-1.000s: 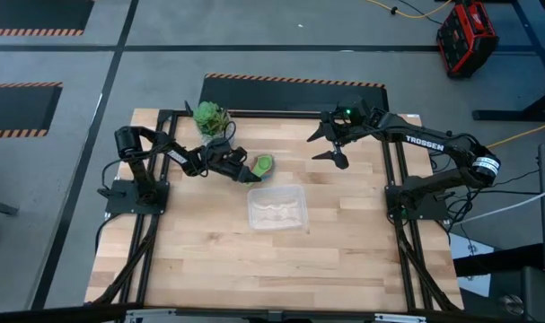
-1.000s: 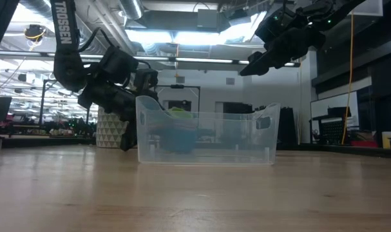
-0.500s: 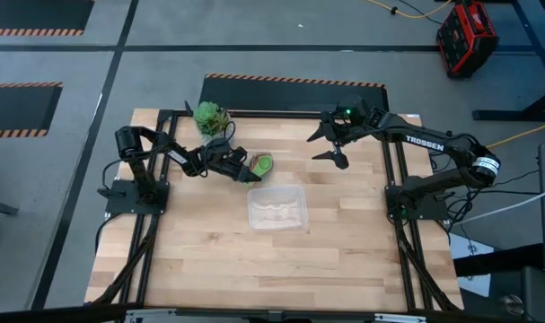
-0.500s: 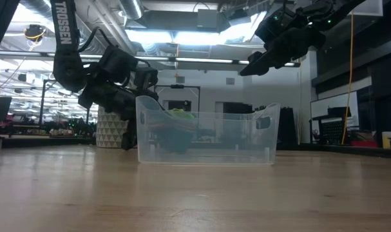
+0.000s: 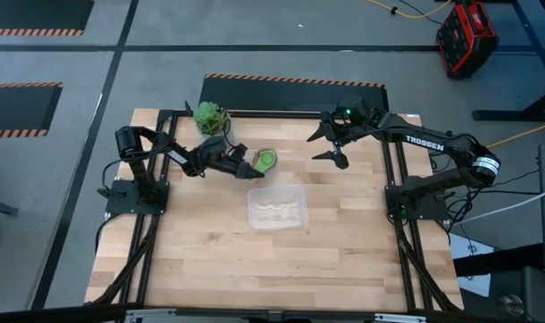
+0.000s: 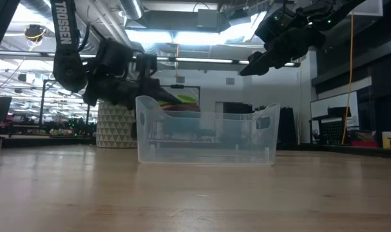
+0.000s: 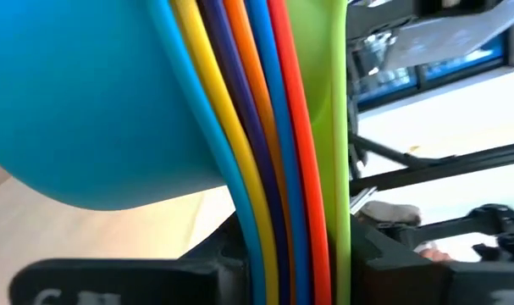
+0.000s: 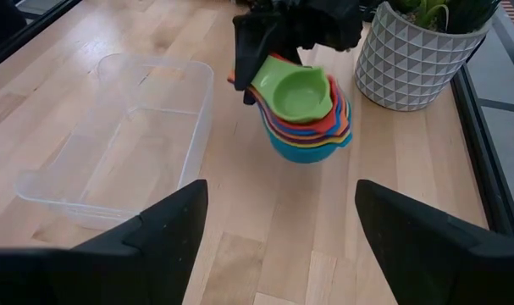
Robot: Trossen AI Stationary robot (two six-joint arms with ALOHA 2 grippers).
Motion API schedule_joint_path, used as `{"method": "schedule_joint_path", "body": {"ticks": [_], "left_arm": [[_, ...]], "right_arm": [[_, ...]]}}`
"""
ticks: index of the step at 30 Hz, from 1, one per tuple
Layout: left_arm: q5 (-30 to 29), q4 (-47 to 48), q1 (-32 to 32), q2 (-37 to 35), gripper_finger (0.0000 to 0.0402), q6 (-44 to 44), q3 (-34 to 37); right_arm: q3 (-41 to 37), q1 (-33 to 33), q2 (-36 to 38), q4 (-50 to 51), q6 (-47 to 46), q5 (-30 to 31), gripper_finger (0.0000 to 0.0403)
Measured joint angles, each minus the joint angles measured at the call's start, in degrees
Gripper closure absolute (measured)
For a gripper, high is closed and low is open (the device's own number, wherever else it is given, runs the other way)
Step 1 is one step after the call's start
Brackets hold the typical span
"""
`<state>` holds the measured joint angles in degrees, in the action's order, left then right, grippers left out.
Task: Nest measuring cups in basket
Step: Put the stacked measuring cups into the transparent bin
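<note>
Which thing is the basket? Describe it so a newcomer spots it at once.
On the wooden table, look near the middle, between the two arms. The basket is the clear, empty rectangular tub with rounded corners. Unlike the white patterned plant pot or the stack of measuring cups held in the left gripper, it is see-through.

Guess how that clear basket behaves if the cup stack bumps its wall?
The basket looks thin-walled, empty plastic, so probably light; it may slide on the smooth wooden table. Low and wide, it seems unlikely to tip. Its walls might flex slightly.

The wooden table bears the clear basket and a potted plant.
</note>
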<state>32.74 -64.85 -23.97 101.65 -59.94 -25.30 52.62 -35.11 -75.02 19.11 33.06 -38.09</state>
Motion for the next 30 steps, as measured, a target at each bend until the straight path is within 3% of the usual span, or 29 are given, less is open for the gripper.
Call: {"method": "schedule_joint_path", "body": {"ticks": [15, 30], "left_arm": [[-2.51, -12.71, 2.87, -0.02, 0.0326, -7.50, -0.04], [-11.07, -12.44, 12.07, -4.22, 0.0327, -8.28, -5.28]], "right_arm": [[0.00, 0.00, 0.00, 0.00, 0.00, 0.00, 0.0098], [0.00, -0.02, 0.00, 0.00, 0.00, 0.02, 0.0098]]}}
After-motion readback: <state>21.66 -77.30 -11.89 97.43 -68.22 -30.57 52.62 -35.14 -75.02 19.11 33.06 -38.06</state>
